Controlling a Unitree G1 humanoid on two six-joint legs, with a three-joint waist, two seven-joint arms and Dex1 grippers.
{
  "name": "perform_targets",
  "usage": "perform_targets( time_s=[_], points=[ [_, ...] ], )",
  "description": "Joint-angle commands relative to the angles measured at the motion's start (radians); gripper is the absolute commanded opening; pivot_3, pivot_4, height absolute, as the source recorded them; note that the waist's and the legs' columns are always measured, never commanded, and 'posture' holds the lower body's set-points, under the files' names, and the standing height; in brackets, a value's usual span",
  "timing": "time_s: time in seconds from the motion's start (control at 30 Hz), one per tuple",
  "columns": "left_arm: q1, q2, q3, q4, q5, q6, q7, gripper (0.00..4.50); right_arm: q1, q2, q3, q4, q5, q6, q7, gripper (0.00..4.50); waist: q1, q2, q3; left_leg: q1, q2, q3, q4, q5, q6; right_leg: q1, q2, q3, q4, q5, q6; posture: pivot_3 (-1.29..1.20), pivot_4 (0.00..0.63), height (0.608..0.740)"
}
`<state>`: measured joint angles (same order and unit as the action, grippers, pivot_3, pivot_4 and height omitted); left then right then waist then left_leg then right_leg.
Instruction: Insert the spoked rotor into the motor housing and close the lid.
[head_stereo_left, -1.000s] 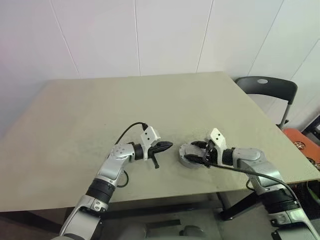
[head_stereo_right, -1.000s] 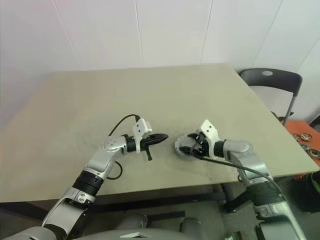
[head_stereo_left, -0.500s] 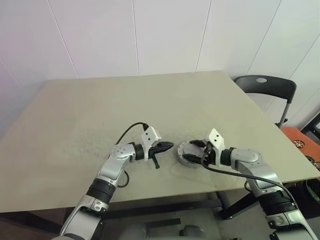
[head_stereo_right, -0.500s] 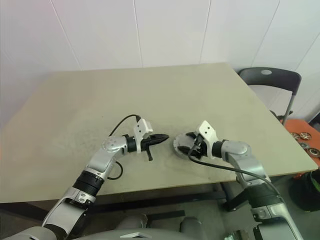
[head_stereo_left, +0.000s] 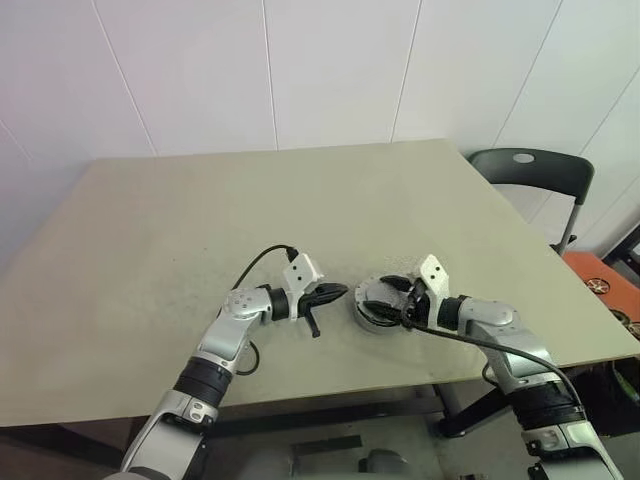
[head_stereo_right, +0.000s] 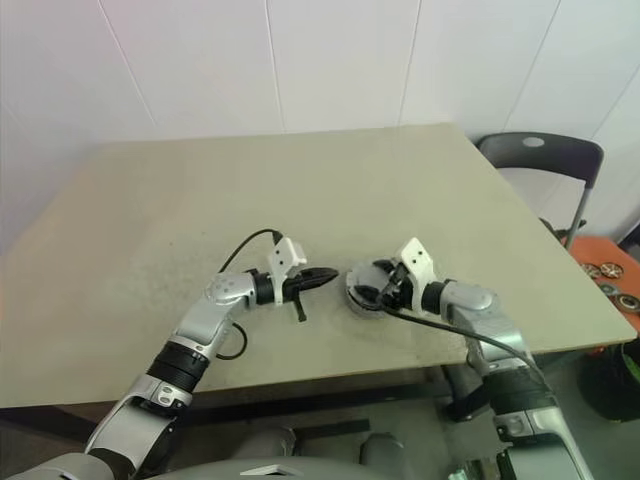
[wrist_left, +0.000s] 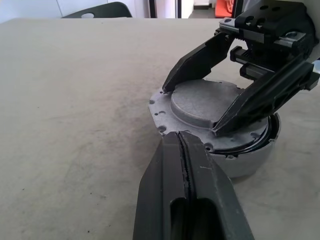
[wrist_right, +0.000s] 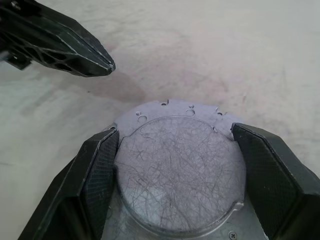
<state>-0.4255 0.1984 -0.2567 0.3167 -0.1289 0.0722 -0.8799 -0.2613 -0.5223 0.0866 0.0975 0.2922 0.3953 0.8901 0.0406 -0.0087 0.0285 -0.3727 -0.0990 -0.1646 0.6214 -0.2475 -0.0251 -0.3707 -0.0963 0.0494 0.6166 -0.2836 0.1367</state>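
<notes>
I have the right pincer (wrist_right: 175, 165) spread wide with one black finger on each side of the flat round grey metal lid (wrist_right: 180, 172), pads against its raised centre, so I read it as gripping the disc across its width. The lid sits on top of the round silver-walled motor housing (wrist_left: 235, 162), which stands on the beige counter (head_stereo_left: 300, 210) close to the near edge. The spoked rotor I cannot see; I judge it is already inside, under the lid.

The step in hand looks like seating the lid. To do it well I would keep the disc level, press evenly rather than on one edge, and line up its small rim holes with the housing before letting go. A tilt here could jam it.

The right arm reaches in from the right, wrist angled slightly down over the housing. The left pincer (head_stereo_left: 335, 292) is pressed together, holding nothing, its tip just beside the housing but apart from it, the forearm lying roughly level above the counter.
</notes>
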Motion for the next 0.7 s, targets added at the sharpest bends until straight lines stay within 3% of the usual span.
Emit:
perform_targets(
  time_s=[0.03, 0.17, 0.47, 0.7],
  points=[
    [-0.021, -0.002, 0.004, 0.0, 0.006, -0.021, 0.004, 0.0, 0.03, 0.005, 0.007, -0.008, 0.073, 0.096, 0.074, 3.26, 0.0, 0.0, 0.0, 0.0, 0.0, 0.0, -0.001, 0.0, 0.0, 0.0, 0.0, 0.0, 0.0, 0.0, 0.001, 0.0, 0.0, 0.74],
    [-0.021, -0.003, 0.003, 0.006, 0.011, -0.024, 0.005, 0.0, 0.025, -0.009, -0.024, -0.054, 0.139, 0.163, 0.116, 3.26, 0.0, 0.0, 0.0, -0.001, 0.0, 0.0, -0.007, 0.0, 0.0, -0.002, 0.0, 0.0, -0.002, 0.001, 0.004, 0.0, 0.0, 0.74],
    [-0.019, -0.006, -0.003, 0.02, 0.021, -0.031, 0.009, 0.0, 0.023, -0.066, 0.084, -0.017, -0.056, -0.006, 0.102, 3.26, 0.0, 0.0, 0.0, -0.001, 0.0, 0.0, -0.008, -0.003, -0.003, -0.003, -0.001, 0.0, -0.003, 0.001, 0.005, 0.0, 0.0, 0.74],
    [-0.019, -0.005, -0.001, 0.022, 0.023, -0.032, 0.009, 0.0, 0.028, -0.06, 0.096, -0.009, -0.074, -0.014, 0.103, 3.26, -0.001, 0.0, 0.0, 0.001, 0.0, 0.0, -0.007, -0.003, -0.003, -0.002, 0.0, 0.0, -0.002, 0.001, 0.005, 0.0, 0.0, 0.74]
  ],
)
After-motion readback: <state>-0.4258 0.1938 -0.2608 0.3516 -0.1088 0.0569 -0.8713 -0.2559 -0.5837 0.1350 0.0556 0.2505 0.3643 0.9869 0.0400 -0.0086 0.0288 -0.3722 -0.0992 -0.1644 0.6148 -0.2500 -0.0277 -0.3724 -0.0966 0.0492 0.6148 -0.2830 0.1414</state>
